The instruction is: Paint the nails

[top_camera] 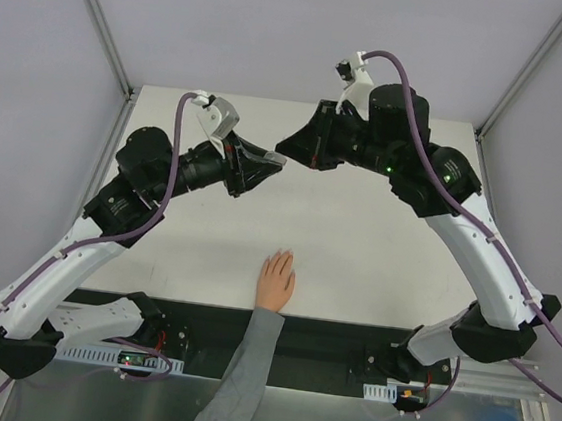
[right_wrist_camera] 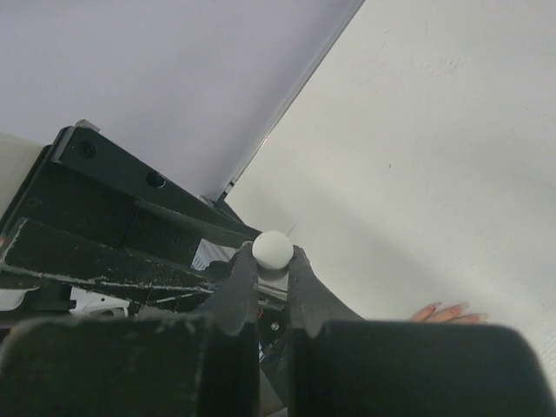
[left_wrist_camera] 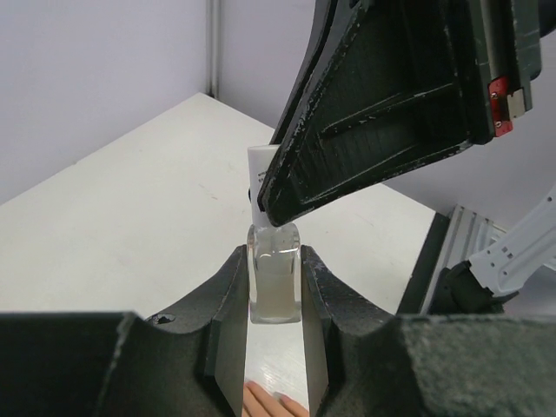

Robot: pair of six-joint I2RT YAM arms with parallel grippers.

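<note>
White tabletop (top_camera: 377, 251) spreads below me while my left gripper (top_camera: 257, 166) clamps the small clear bottle (left_wrist_camera: 275, 295) and my right gripper (top_camera: 289, 151) pinches its white cap (right_wrist_camera: 273, 247), and the nails (top_camera: 279, 257) lie down and back toward the bases, the hand (top_camera: 276, 282) running lengthwise straight up-table toward both grippers.

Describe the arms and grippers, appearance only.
Left arm and right arm: white links, black joints, a purple cable along each. Black triangular left gripper and right gripper, both with scuffed edges. Green lights on the right arm's joints.
</note>
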